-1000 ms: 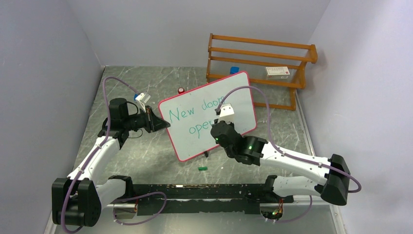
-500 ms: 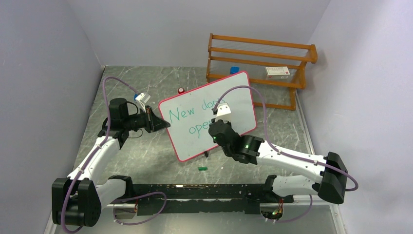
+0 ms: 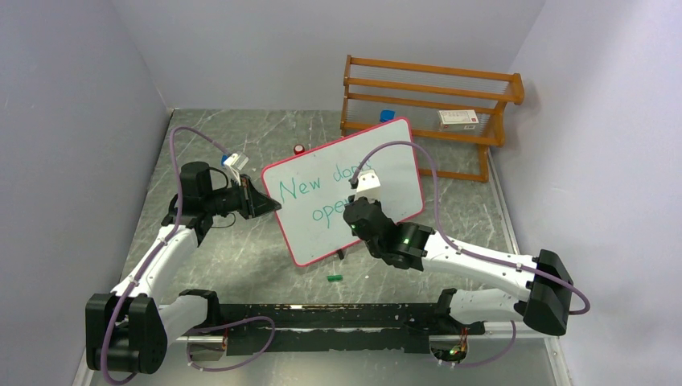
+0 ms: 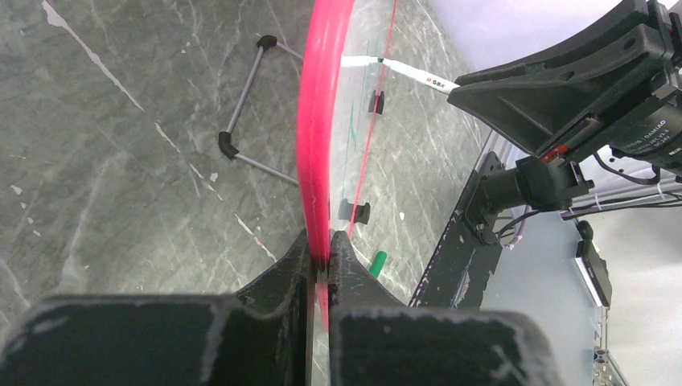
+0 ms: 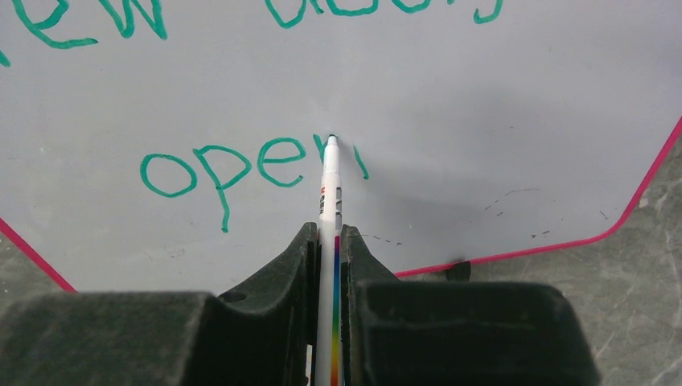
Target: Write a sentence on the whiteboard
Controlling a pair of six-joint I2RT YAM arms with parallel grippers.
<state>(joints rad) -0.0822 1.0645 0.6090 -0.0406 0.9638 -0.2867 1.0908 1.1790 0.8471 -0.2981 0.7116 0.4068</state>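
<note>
The whiteboard [image 3: 322, 217], white with a pink-red rim, stands tilted mid-table. My left gripper [image 3: 270, 206] is shut on its left rim [image 4: 320, 145], seen edge-on in the left wrist view with my gripper [image 4: 322, 248] clamped over it. The green sentence [image 3: 310, 188] reads "New doo.." above "open"; my right arm hides its right end. In the right wrist view the writing [image 5: 241, 165] shows "open" with part of a following stroke. My right gripper [image 5: 327, 233] is shut on a white marker [image 5: 328, 193], whose tip touches the board [image 5: 482, 104] at that word's last letter. From above my right gripper [image 3: 354, 211] sits over the board.
A wooden rack [image 3: 430, 100] with a small box [image 3: 458, 119] stands behind the board at the back right. A red cap [image 3: 299, 149] lies behind the board. A green cap [image 3: 334, 278] lies in front of it, also in the left wrist view [image 4: 377, 263]. Grey walls close both sides.
My right arm has shifted slightly left along the lower line of writing. The left arm and the board have not moved.
</note>
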